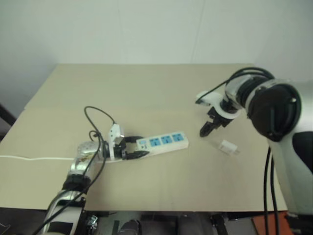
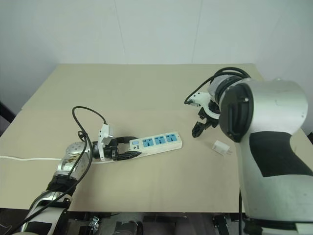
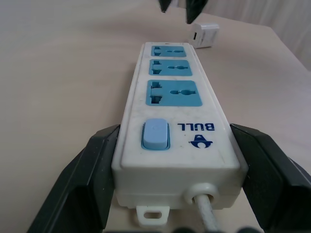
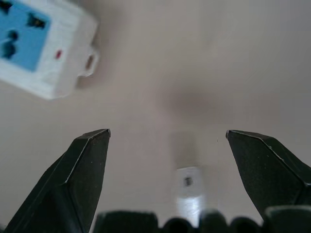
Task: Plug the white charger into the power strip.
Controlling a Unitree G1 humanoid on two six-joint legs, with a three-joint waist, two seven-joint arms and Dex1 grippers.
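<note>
Two grippers out over the tan table (image 1: 161, 88), and each of mine has its own job right now. My left gripper (image 1: 131, 148) lies low and level, its black fingers (image 3: 90, 179) clamped on either side of the switch end of the power strip (image 1: 164, 141), holding it flat on the tabletop. Looking along that gripper, the strip runs straight away from me: pale blue switch (image 3: 155, 134) nearest, then three blue socket faces in a row, all of them bare, with the thin white cord (image 3: 206, 216) leaving the near end between my fingers. That cord trails off across the table toward my left side (image 1: 29, 158). My right gripper (image 1: 207, 127) hangs in the air past the far end of the strip, pointing steeply down, jaws spread wide and gripping nothing. The white charger (image 1: 228, 146) lies on the table just beside that gripper, to its right, well apart from the strip and touching neither gripper. From the right wrist, the charger (image 4: 188, 191) sits low between my open fingers (image 4: 85, 167), with the end of the strip (image 4: 43, 48) off at a corner of the view.
</note>
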